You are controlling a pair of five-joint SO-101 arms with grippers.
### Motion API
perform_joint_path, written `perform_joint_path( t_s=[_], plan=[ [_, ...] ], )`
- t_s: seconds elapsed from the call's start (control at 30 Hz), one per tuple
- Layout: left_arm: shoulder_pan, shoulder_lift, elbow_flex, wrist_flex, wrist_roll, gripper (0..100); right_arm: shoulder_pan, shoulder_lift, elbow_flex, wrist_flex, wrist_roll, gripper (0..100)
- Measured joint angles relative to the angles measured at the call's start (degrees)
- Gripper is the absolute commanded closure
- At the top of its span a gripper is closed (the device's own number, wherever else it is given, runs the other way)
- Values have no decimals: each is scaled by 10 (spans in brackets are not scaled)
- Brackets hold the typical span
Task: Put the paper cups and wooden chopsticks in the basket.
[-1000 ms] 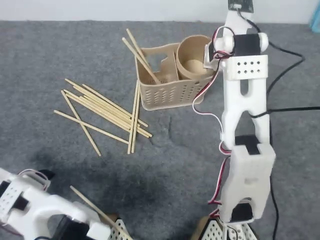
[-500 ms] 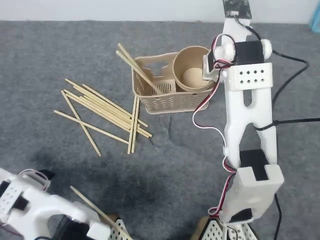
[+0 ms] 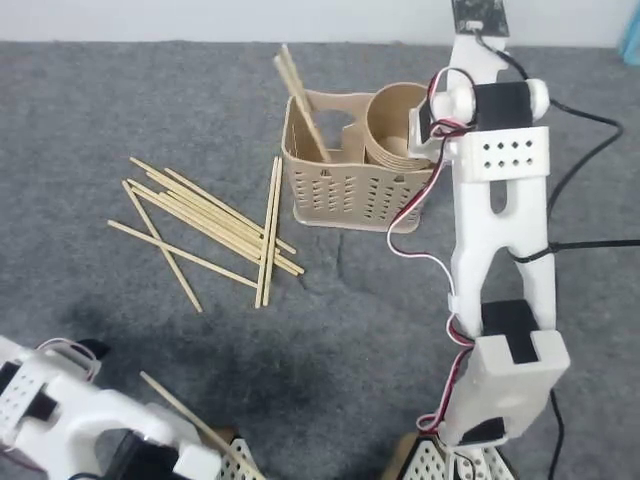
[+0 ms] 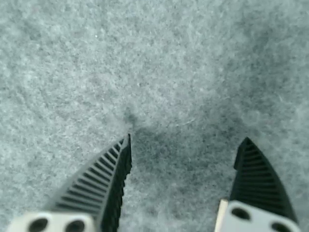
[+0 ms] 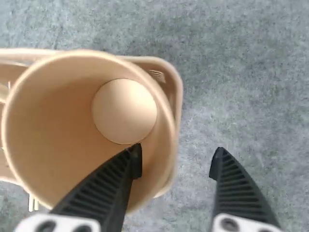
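**High view.** We note a grey, short-pile carpet (image 3: pixel 400 330) as the work surface. The basket (image 3: pixel 350 185) is beige plastic, roughly rectangular, with side walls pierced by rows of small slots. It stands upright. Its compartment nearer the right arm (image 3: pixel 497 215) holds a tan paper cup (image 3: pixel 393 120), round and mouth-up. Faint bands run around the cup below the lip, and we cannot tell whether these are nested rims. In the other compartment a few chopsticks in the basket (image 3: pixel 298 90) lean with their ends well above the rim. A loose heap of chopsticks (image 3: pixel 200 222), thin pale wooden rods, lies fanned and crossed on the carpet beside the basket. A single chopstick (image 3: pixel 185 415) lies near the left arm (image 3: pixel 70 415). Both arms are white moulded plastic with black joint housings.

**Left wrist view.** The left gripper (image 4: pixel 187 140) hangs over bare carpet (image 4: pixel 145 58). The jaws stand wide apart with nothing between them. The fingers (image 4: pixel 113 179) are black, tapered and ribbed on the inner faces. The felted nap of the carpet shows here, which the high view does not resolve.

**Right wrist view.** The right gripper (image 5: pixel 178 154) is spread open astride the cup's wall. One finger (image 5: pixel 120 183) is inside the paper cup (image 5: pixel 53 145) and the other is outside over the carpet (image 5: pixel 241 58), apart from the wall. This view shows the cup's smooth interior and its flat round bottom. It also shows the rounded corner of the basket rim (image 5: pixel 176 94) close around the cup.
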Motion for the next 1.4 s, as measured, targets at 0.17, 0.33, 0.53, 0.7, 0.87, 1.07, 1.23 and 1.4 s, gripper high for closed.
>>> perform_joint_path(
  t_s=[0.17, 0.33, 0.53, 0.7, 0.87, 1.07, 1.23, 1.4],
  plan=[
    [0, 0, 0, 0, 0, 673, 2, -1, -62, 0, 1, 786],
    [0, 0, 0, 0, 0, 673, 2, -65, -103, 0, 1, 786],
    [0, 0, 0, 0, 0, 673, 1, -173, -104, 0, -12, 786],
    [0, 0, 0, 0, 0, 673, -13, -295, -11, 0, -14, 786],
    [0, 0, 0, 40, -22, 673, -113, -446, 196, 0, 34, 786],
    [1, 0, -26, 106, -64, 674, -149, -542, 440, 0, 50, 786],
    [34, 0, -83, 185, -104, 753, -151, -542, 542, 0, 50, 786],
    [117, 0, -84, 194, -159, 840, -151, -542, 599, -4, 52, 786]
  ],
)
